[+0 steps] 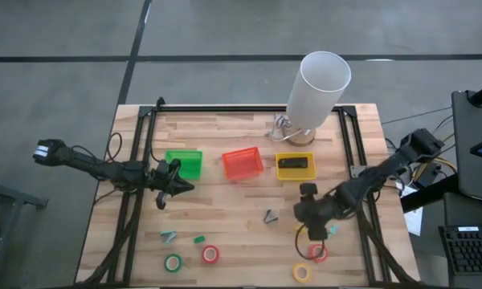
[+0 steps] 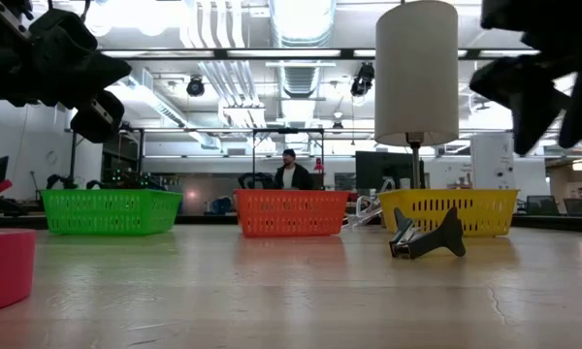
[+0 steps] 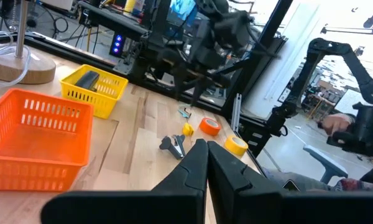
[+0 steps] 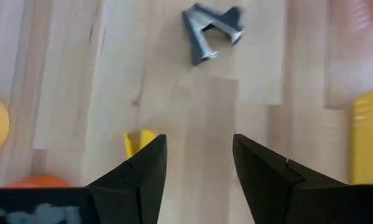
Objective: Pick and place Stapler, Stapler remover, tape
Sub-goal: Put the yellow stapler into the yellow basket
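Hovering over the tabletop [image 1: 249, 201], our right claw [image 4: 196, 165] hangs spread and empty near the staple remover [image 4: 209, 31]. We see the stapler [image 1: 294, 163] in the yellow bin [image 1: 296, 173]; our left claw [image 3: 206, 165] waits pressed together.

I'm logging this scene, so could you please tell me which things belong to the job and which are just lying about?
Job:
stapler in yellow bin
grey staple remover
tape rolls: green, red, yellow
green bin, orange bin

Lying about:
lamp

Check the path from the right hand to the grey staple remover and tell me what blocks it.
Nothing visible blocks it. The right hand, open, hovers over bare wood, and the grey staple remover lies ahead of its fingers. A small yellow piece sits off to one side.
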### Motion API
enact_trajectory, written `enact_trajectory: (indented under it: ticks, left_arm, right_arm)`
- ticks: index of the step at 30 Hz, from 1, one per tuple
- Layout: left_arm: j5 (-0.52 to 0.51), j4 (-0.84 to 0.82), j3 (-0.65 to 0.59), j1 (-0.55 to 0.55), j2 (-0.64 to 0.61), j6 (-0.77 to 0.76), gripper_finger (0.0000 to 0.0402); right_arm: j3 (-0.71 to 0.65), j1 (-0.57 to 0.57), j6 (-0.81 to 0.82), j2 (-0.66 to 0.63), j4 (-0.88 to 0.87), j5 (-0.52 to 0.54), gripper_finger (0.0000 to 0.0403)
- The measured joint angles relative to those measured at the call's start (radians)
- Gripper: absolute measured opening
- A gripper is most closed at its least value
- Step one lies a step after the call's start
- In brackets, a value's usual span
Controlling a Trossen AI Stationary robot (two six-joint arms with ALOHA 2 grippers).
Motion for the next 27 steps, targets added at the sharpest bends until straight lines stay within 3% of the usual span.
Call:
enact_trajectory:
  ticks: [12,27]
  left_arm:
    - [0.0,0.0,0.0,0.0,0.0,0.0,0.001]
    - [0.0,-0.008,0.0,0.0,0.0,0.0,0.001]
  right_arm:
    - [0.007,0.064,0.064,0.186,0.01,-0.008,0.0163]
    - [0.063,0.066,0.063,0.219,0.019,-0.033,0.0123]
